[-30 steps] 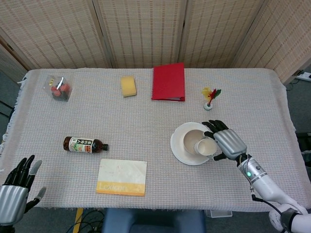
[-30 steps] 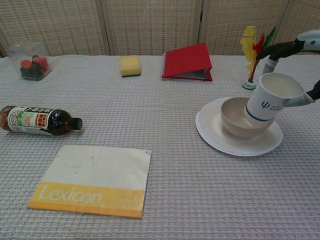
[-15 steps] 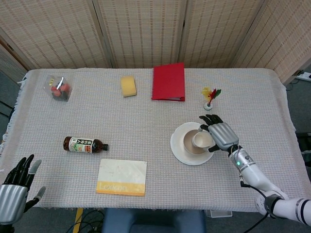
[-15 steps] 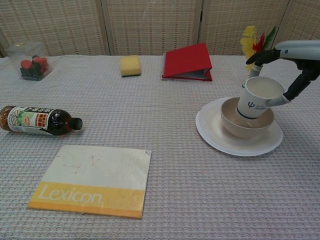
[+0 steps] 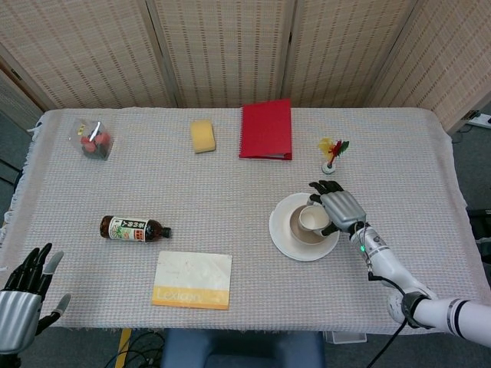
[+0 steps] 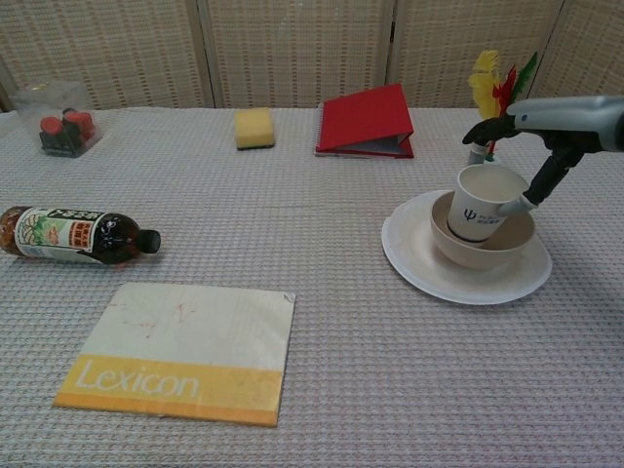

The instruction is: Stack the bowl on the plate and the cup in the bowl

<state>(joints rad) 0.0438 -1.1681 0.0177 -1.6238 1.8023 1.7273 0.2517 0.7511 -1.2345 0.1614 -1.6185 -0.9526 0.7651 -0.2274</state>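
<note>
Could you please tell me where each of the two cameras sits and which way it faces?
Head view: high above the table's near edge, looking steeply down on the whole table; shows the left robot hand open at the near-left corner and the right robot hand and forearm at the cup.
Chest view: low at the near edge, looking across the tabletop toward the screens; only the right robot hand shows.
Shared: cup in bowl on plate, bottle, Lexicon book, red folder, sponge.
</note>
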